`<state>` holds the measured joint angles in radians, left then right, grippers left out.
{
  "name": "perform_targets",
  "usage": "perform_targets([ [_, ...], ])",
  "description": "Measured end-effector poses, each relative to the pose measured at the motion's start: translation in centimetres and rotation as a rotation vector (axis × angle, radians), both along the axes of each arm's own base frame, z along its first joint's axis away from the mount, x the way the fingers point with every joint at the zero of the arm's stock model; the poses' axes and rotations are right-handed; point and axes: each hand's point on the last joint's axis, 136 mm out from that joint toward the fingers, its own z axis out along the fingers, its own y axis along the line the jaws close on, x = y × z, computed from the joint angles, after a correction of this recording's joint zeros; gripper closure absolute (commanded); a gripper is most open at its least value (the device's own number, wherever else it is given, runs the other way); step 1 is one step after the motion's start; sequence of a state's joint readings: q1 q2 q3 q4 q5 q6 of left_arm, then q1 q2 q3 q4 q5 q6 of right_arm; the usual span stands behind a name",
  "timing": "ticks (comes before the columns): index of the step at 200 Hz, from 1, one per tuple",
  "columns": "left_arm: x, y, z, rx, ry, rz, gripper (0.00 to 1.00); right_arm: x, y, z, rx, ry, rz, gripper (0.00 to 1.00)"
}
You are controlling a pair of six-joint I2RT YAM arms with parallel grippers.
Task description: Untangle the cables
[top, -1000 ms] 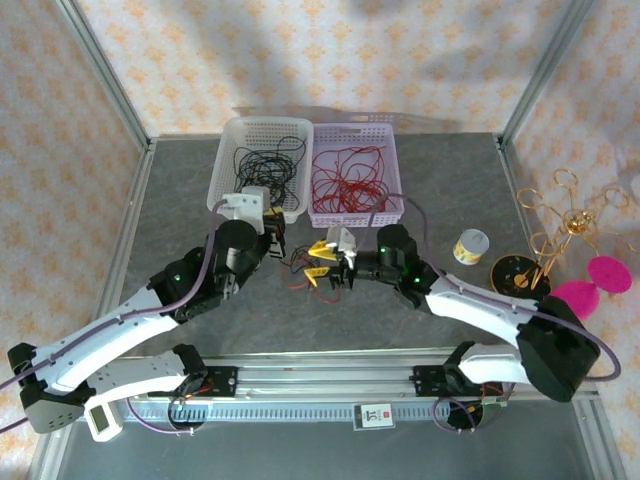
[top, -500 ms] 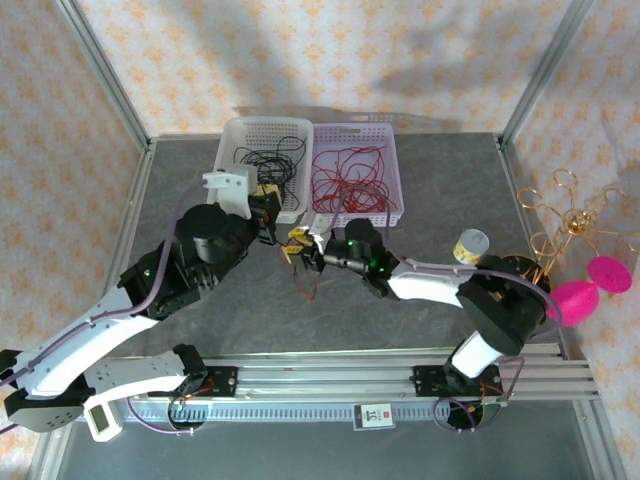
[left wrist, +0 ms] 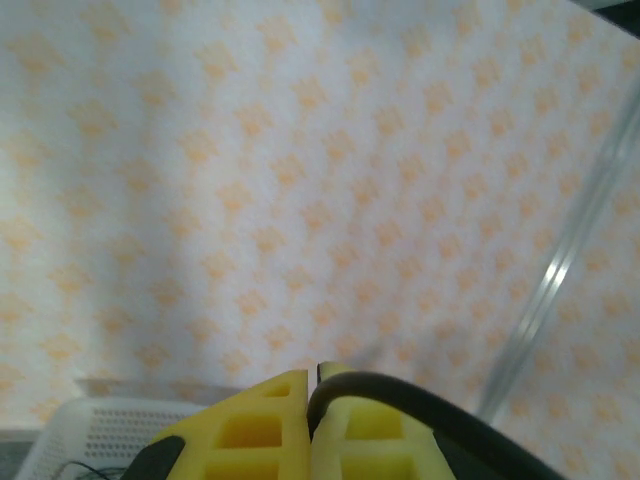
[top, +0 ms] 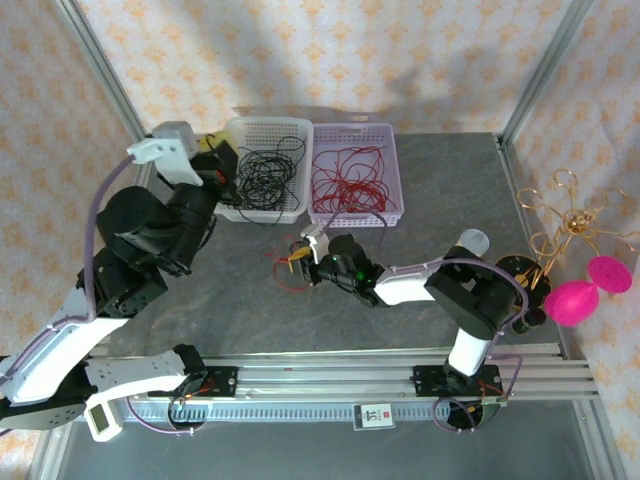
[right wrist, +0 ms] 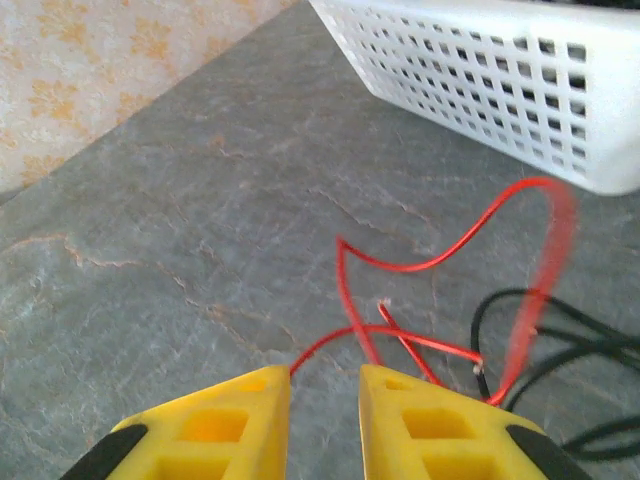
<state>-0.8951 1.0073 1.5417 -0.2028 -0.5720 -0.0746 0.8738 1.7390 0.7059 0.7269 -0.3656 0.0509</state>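
mostly done — black cables point(top: 262, 172) in white basket point(top: 265, 122), red cables point(top: 350, 182) beside it. left end effector point(left wrist: 312, 385) pinches black strand point(left wrist: 400, 392); right end effector point(right wrist: 325, 385) half-open, empty — red-black tangle point(right wrist: 430, 343) remains on tabletop point(top: 420, 170) before basket.

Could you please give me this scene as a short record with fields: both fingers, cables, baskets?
Left fingers: shut on a black cable, raised beside the baskets.
Right fingers: open, low over the table, a red cable just ahead.
White basket: holds black cables.
Lilac basket: beside it, holds red cables.
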Motion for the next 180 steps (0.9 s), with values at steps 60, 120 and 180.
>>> perform_targets([
  [60, 5.1, 2.2, 0.5, 0.057, 0.028, 0.266, 1.0, -0.5, -1.3, 3.3, 0.056, -0.006, -0.038, 0.69],
  [120, 16.7, 3.5, -7.6, 0.157, 0.21, 0.373, 1.0, -2.2, -4.5, 9.7, 0.163, -0.034, -0.102, 0.62],
  [180, 26.4, 6.0, -17.7, 0.145, 0.365, 0.463, 1.0, -3.8, -8.7, 10.2, 0.132, -0.035, -0.186, 0.61],
])
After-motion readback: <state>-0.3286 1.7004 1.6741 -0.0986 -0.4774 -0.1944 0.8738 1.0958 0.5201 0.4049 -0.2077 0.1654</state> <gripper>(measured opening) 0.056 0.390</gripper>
